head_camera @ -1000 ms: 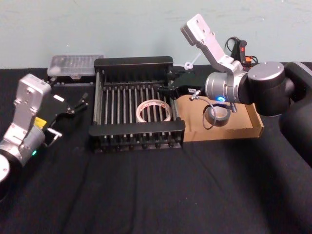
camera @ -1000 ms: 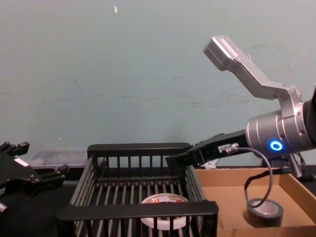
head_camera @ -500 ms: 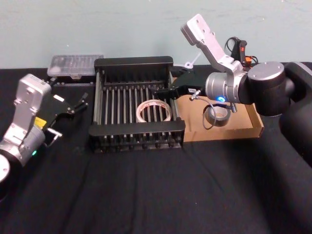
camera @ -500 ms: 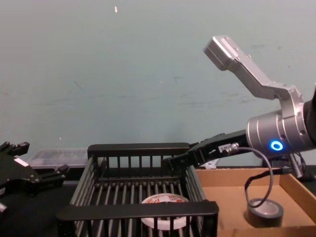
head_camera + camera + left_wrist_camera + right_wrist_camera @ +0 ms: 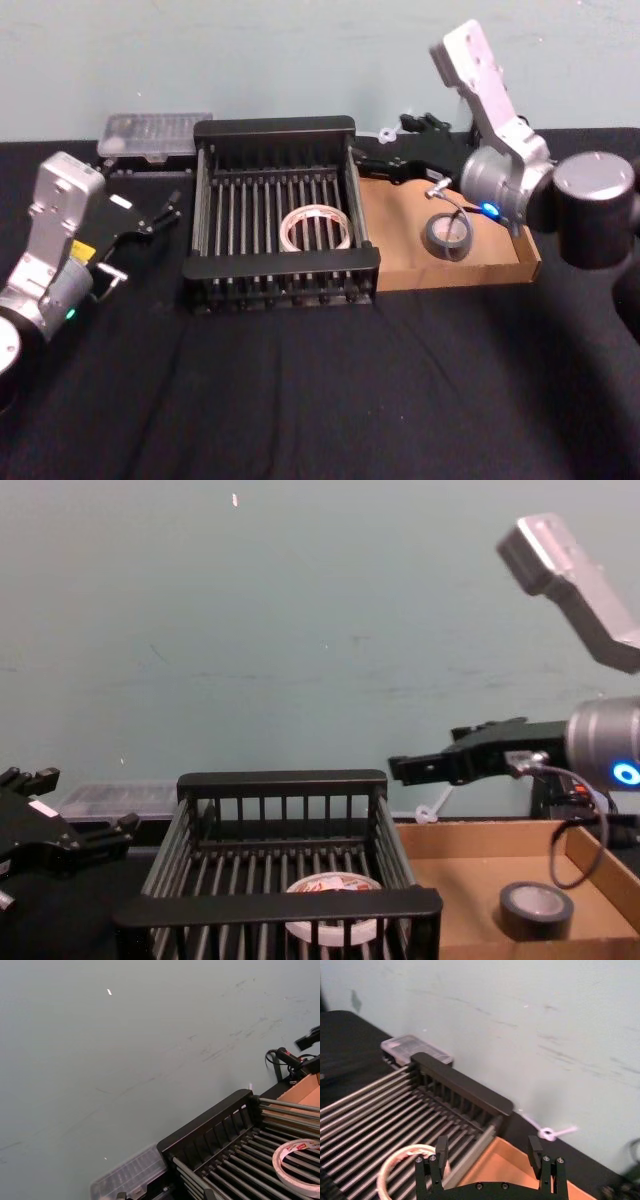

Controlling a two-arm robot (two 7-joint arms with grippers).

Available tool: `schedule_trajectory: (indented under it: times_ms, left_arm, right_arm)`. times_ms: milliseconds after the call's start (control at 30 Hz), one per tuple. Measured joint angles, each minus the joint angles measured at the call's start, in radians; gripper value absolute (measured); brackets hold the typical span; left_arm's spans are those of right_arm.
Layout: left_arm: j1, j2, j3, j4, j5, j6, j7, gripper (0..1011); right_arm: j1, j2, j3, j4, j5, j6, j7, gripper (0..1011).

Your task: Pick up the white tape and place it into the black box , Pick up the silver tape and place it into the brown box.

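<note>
The white tape [image 5: 315, 228] lies flat on the ribbed bottom of the black box [image 5: 273, 128]; the chest view has the white tape [image 5: 334, 887] behind the black box's front rim [image 5: 280, 905]. The silver tape [image 5: 447, 232] lies flat in the brown box [image 5: 400, 250], and it shows again as the silver tape [image 5: 536, 910] in the chest view. My right gripper [image 5: 375, 152] hangs open and empty above the brown box's far left corner, beside the black box's rim. Its fingers [image 5: 441, 1148] stand wide apart. My left gripper [image 5: 160, 212] rests open at the table's left.
A clear plastic case [image 5: 155, 133] sits left of the black box's far left corner. The table is covered in black cloth [image 5: 320, 380], and a pale wall [image 5: 300, 630] stands close behind. A white zip tie [image 5: 547, 1133] lies at the wall behind the brown box.
My right arm has swung back to the right and its gripper has drawn away from over the black box's right rim. Both tapes and the left arm stay put.
</note>
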Motion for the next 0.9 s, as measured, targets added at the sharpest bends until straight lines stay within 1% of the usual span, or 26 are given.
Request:
schedule_trajectory:
  times_ms: [33, 67, 133, 167, 233, 267, 333, 367, 433, 467, 500, 600, 733, 900]
  left_arm:
    - [0.000, 0.000, 0.000, 0.000, 0.000, 0.000, 0.000, 1001]
    - [0.000, 0.000, 0.000, 0.000, 0.000, 0.000, 0.000, 1001]
    - [0.000, 0.000, 0.000, 0.000, 0.000, 0.000, 0.000, 1001]
    - [0.000, 0.000, 0.000, 0.000, 0.000, 0.000, 0.000, 1001]
    - [0.000, 0.000, 0.000, 0.000, 0.000, 0.000, 0.000, 1001]
    - [0.000, 0.000, 0.000, 0.000, 0.000, 0.000, 0.000, 1002]
    - [0.000, 0.000, 0.000, 0.000, 0.000, 0.000, 0.000, 1001]
    - [0.000, 0.000, 0.000, 0.000, 0.000, 0.000, 0.000, 1001]
    - [0.000, 0.000, 0.000, 0.000, 0.000, 0.000, 0.000, 1001]
    - [0.000, 0.000, 0.000, 0.000, 0.000, 0.000, 0.000, 1001]
    - [0.000, 0.000, 0.000, 0.000, 0.000, 0.000, 0.000, 1001]
    - [0.000, 0.000, 0.000, 0.000, 0.000, 0.000, 0.000, 1001]
    - [0.000, 0.000, 0.000, 0.000, 0.000, 0.000, 0.000, 1001]
    - [0.000, 0.000, 0.000, 0.000, 0.000, 0.000, 0.000, 1001]
  right_arm:
    - [-0.013, 0.005, 0.005, -0.015, -0.004, -0.007, -0.011, 1002]
    - [-0.048, 0.018, 0.019, -0.051, -0.013, -0.019, -0.033, 1002]
    - [-0.076, 0.028, 0.030, -0.078, -0.021, -0.029, -0.051, 1002]
    - [-0.107, 0.040, 0.041, -0.108, -0.030, -0.037, -0.069, 1002]
    - [-0.138, 0.053, 0.052, -0.137, -0.037, -0.042, -0.085, 1002]
    - [-0.167, 0.065, 0.064, -0.163, -0.044, -0.045, -0.099, 1002]
    - [-0.192, 0.075, 0.073, -0.185, -0.048, -0.046, -0.108, 1002]
    - [-0.220, 0.085, 0.083, -0.207, -0.052, -0.048, -0.117, 1002]
    - [-0.247, 0.096, 0.093, -0.228, -0.056, -0.048, -0.124, 1002]
    - [-0.271, 0.103, 0.103, -0.244, -0.058, -0.048, -0.129, 1002]
    - [-0.271, 0.103, 0.103, -0.244, -0.058, -0.048, -0.129, 1002]
    - [-0.323, 0.118, 0.122, -0.272, -0.061, -0.052, -0.135, 1002]
    - [-0.359, 0.124, 0.142, -0.286, -0.062, -0.060, -0.137, 1002]
    - [-0.385, 0.120, 0.165, -0.291, -0.062, -0.068, -0.140, 1002]
